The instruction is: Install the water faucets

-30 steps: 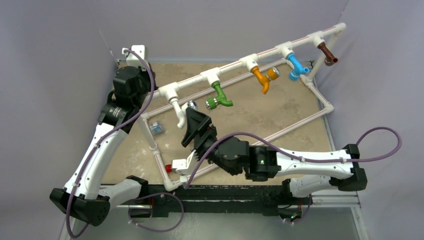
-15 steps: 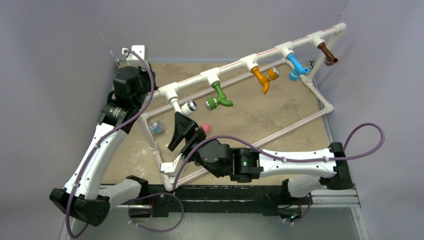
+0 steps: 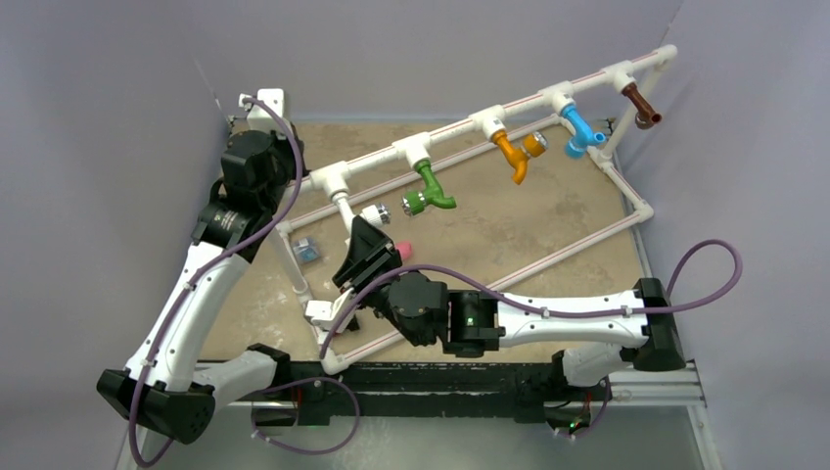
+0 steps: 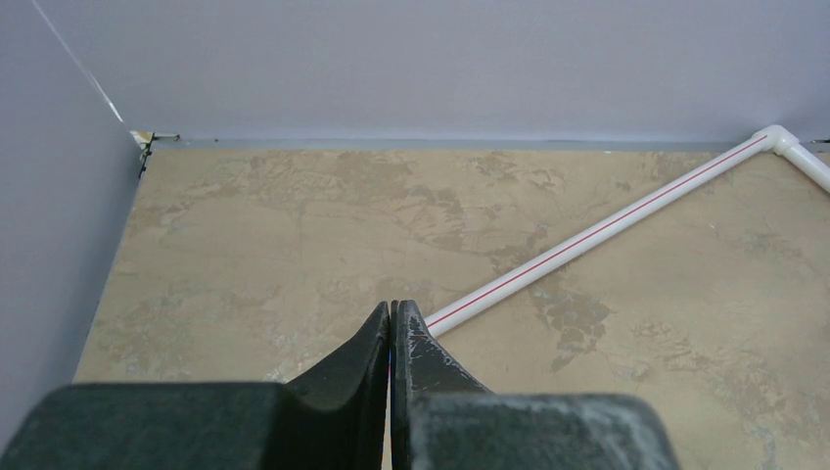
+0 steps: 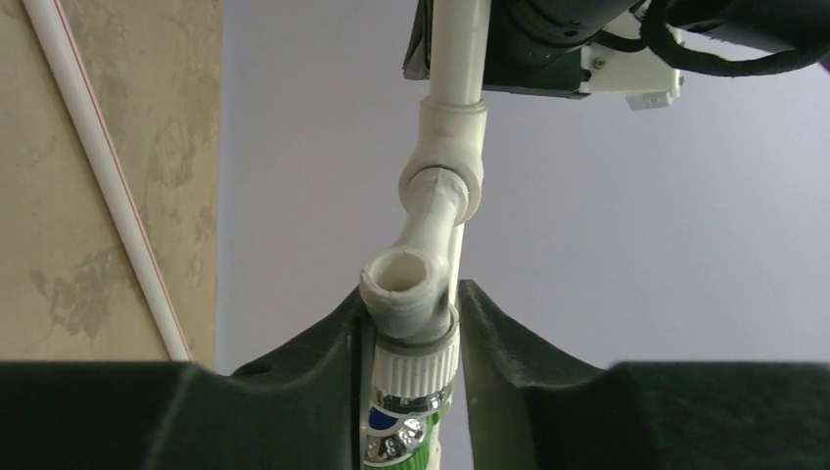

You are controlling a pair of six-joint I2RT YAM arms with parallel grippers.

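The right gripper's (image 5: 411, 305) two black fingers (image 5: 509, 362) press against either side of the white faucet (image 5: 409, 294). They clamp it on its body by the spout. The faucet's round, open spout mouth sits just above the fingertips, and its body rises to an elbow joint and a white pipe.

From above, the right gripper (image 3: 367, 240) reaches in from the near edge of the table (image 3: 558, 211). The white faucet (image 3: 345, 206) hangs from the leftmost fitting on the raised top rail of the white pipe frame (image 3: 460, 129), towards the table's left side.

Further along the same rail, heading to the far right corner, hang the green faucet (image 3: 429, 186), the orange faucet (image 3: 511, 155), the blue faucet (image 3: 582, 132) and the brown faucet (image 3: 641, 103).

A pink-capped cylinder (image 3: 401, 251) lies on the table just beside the right gripper. A small blue object (image 3: 308, 250) lies inside the frame's near left part.

The left gripper (image 4: 391, 308) has its fingers pressed fully together with nothing between them. It is poised over bare table near the far left corner, and one of the frame's pipes crosses the surface in front of it.
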